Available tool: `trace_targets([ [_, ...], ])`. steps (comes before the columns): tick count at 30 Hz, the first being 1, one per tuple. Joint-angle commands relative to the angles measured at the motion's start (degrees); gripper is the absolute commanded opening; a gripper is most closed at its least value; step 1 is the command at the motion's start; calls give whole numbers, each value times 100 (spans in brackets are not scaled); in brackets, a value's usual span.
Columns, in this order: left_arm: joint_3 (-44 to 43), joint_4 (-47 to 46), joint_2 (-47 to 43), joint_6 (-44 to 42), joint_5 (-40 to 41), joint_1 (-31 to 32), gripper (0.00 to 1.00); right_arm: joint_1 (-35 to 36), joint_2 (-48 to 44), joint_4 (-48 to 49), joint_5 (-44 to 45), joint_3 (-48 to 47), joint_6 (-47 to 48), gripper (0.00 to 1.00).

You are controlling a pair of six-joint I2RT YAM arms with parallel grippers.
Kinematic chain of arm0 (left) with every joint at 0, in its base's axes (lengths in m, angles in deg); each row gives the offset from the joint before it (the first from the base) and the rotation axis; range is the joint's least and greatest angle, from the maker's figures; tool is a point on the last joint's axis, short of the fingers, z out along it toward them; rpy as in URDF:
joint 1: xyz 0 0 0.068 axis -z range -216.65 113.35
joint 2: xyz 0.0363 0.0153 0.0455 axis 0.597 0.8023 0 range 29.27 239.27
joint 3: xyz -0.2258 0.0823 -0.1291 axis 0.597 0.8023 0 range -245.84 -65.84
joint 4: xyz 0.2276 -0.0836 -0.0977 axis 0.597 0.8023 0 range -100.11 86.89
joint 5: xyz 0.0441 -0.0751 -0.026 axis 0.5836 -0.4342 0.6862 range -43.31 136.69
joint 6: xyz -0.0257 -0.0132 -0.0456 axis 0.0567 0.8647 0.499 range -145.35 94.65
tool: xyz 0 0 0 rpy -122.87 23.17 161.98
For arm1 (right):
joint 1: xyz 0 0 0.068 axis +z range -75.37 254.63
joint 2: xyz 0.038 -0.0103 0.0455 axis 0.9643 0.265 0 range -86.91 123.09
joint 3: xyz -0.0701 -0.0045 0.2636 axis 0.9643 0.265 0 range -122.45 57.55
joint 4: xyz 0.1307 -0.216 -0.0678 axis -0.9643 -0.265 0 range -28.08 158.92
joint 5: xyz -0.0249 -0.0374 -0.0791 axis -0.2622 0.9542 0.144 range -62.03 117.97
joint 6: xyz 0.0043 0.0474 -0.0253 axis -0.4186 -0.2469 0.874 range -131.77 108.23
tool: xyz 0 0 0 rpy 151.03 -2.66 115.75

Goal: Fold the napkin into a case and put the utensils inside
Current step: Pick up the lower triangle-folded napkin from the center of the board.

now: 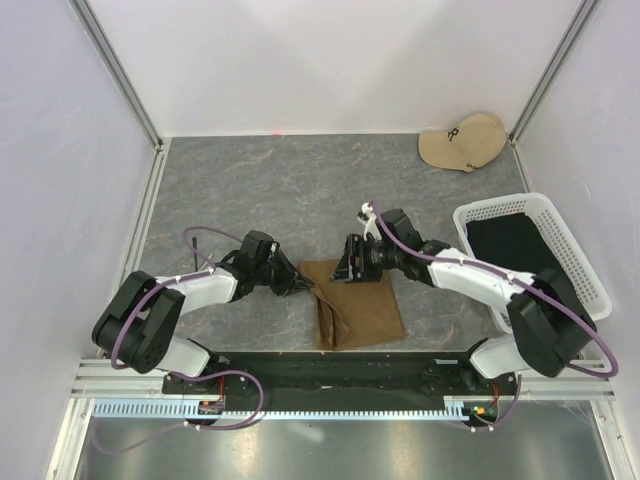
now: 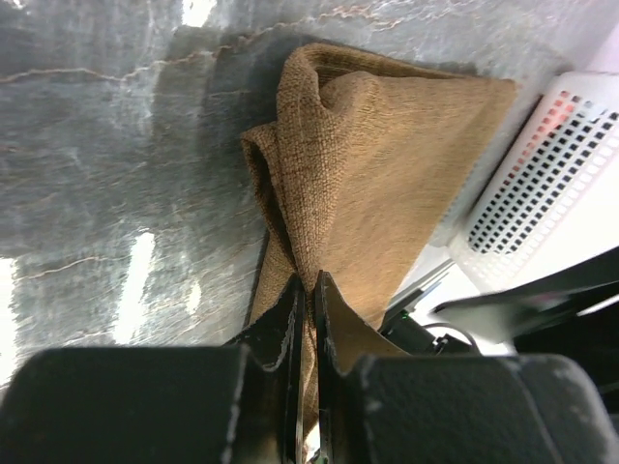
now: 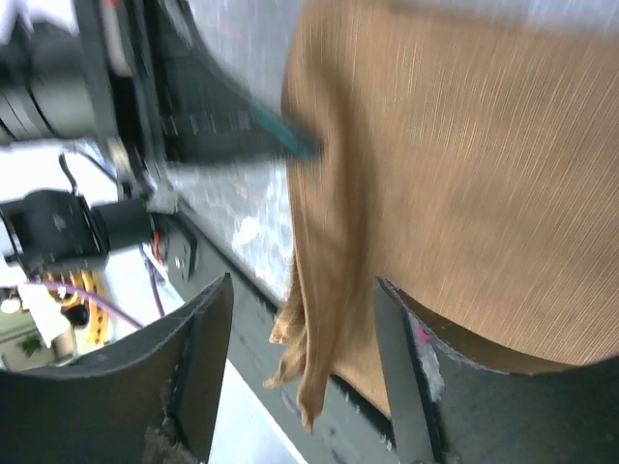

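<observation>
The olive-brown napkin (image 1: 358,312) lies partly folded on the grey table, near the front edge, with a bunched ridge along its left side. My left gripper (image 1: 300,286) is shut on that ridge; the left wrist view shows the napkin (image 2: 387,174) pinched between the closed jaws of the gripper (image 2: 309,286). My right gripper (image 1: 346,262) hovers over the napkin's far edge. In the right wrist view the gripper (image 3: 305,329) stands open with nothing gripped, and the napkin (image 3: 464,174) and its hanging corner lie beyond the fingers. No utensils are in view.
A white mesh basket (image 1: 500,207) holding black fabric (image 1: 515,242) stands at the right, also seen in the left wrist view as the basket (image 2: 542,184). A beige cap (image 1: 462,141) lies at the back right. A black rail (image 1: 340,365) runs along the near edge.
</observation>
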Motion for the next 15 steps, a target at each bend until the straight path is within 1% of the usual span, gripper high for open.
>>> trace_targets([
  [1,-273,257,-131,-441,27,32,2,-130,633,-346,-73,-724,497,53],
  [3,-326,319,-148,-485,35,40,2,-130,994,-286,-20,-944,524,37],
  [4,-335,328,-149,-485,36,40,2,-139,1108,-242,23,-997,542,25],
  [7,-370,398,-184,-503,53,49,2,-139,1504,-154,163,-1191,612,0],
  [12,-449,477,-228,-512,71,76,2,-130,1935,-39,297,-1209,718,0],
  [15,-528,495,-245,-538,106,137,2,-122,2111,206,296,-1068,683,0],
])
